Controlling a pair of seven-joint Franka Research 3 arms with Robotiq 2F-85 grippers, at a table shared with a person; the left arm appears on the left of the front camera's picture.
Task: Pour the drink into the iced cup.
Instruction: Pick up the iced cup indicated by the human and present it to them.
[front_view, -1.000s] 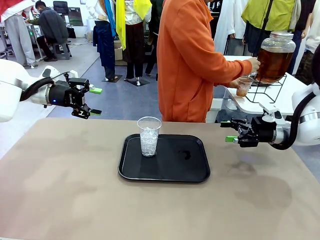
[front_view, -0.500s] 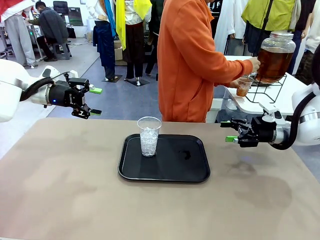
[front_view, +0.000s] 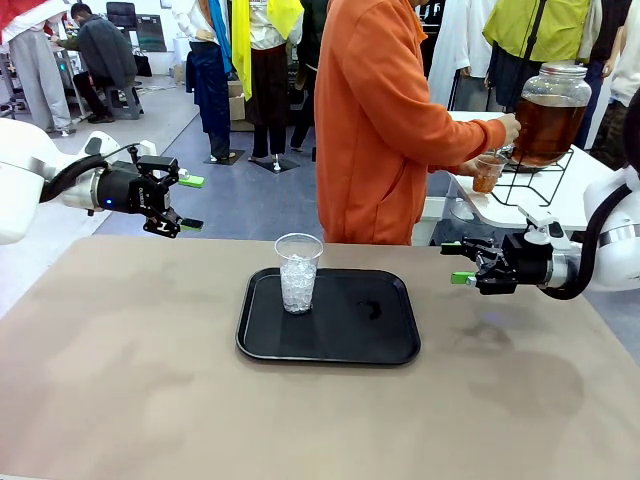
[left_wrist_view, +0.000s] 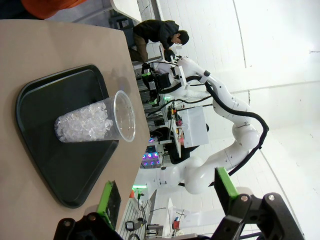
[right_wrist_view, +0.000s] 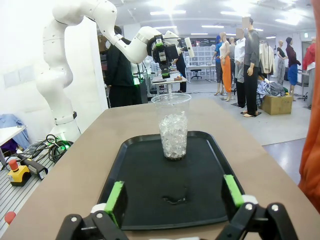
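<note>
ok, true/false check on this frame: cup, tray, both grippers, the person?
The iced cup stands upright on the black tray. True.
The left gripper is shut on the cup. False: it is open, off to the side, apart from the cup.
The person holds a small cup by the dispenser jar of amber drink. True.
The iced cup holds drink. False: ice alone.
The right gripper is open and empty. True.

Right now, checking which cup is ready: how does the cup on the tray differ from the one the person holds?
The iced cup holds only ice; the person's cup holds amber drink. The iced cup stands free on the tray; the person's cup is held at the dispenser jar. Both are clear.
</note>
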